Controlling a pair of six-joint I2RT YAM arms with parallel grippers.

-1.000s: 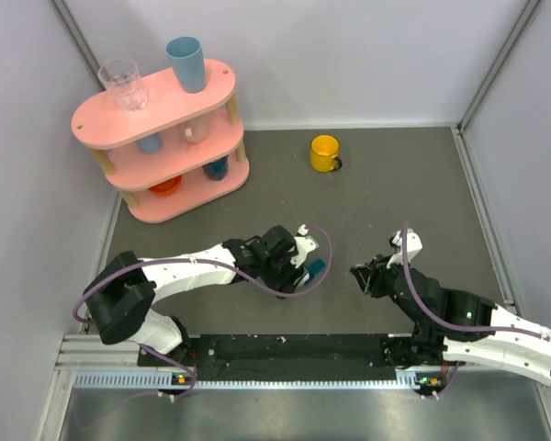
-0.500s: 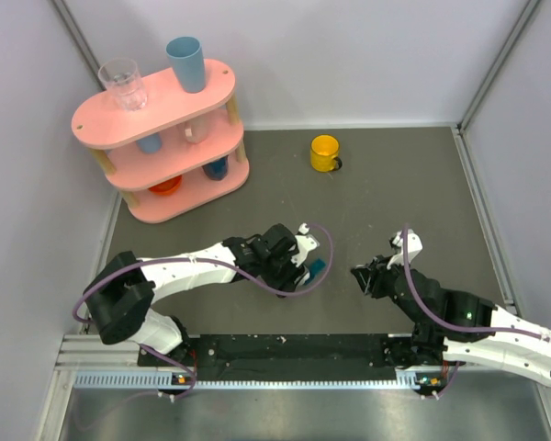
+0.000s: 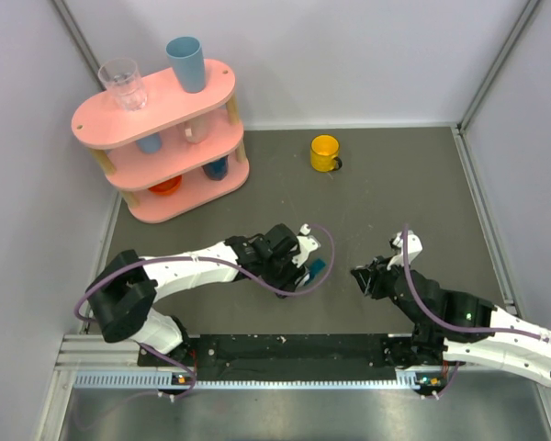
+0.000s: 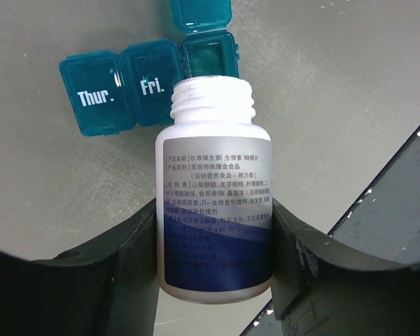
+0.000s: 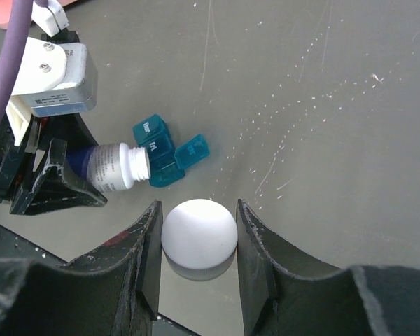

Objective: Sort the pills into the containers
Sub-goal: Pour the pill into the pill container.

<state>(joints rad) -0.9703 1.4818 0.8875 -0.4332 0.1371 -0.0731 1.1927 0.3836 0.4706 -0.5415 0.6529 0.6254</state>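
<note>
Left claw [image 4: 213, 241]: pinching one white bottle [image 4: 213, 203] by its lower half, a finger on each side. The bottle's cap is off and it lies tipped over, mouth pointing at the pill box [image 4: 119, 87]. I cannot see inside the bottle. Its base shows between the fingers in the wrist view.

Bottle label: grey panel of small Chinese print, mostly too fine for me to read. The blue band below it is blurred.

Right claw [image 5: 199, 238]: pinching one round white cap [image 5: 199, 234], held above the table [image 3: 395, 184]. Its underside is hidden.

Pill box: teal, lying on the table between the two claws, near the front edge, right at the bottle's mouth. Whether they touch I cannot tell. I count three compartments. Two are shut, lids reading "Thur." and "Fri."; the third stands open with its lid flipped back. Its floor is dark, contents unclear. From above, the left claw covers all but a sliver of the box.

Further out: one yellow mug [image 3: 324, 152], far centre. One pink three-tier shelf [image 3: 161, 138], far left, with a clear glass [image 3: 122, 83] and a blue cup [image 3: 185, 62] on top. Items on the lower tiers are half hidden.
</note>
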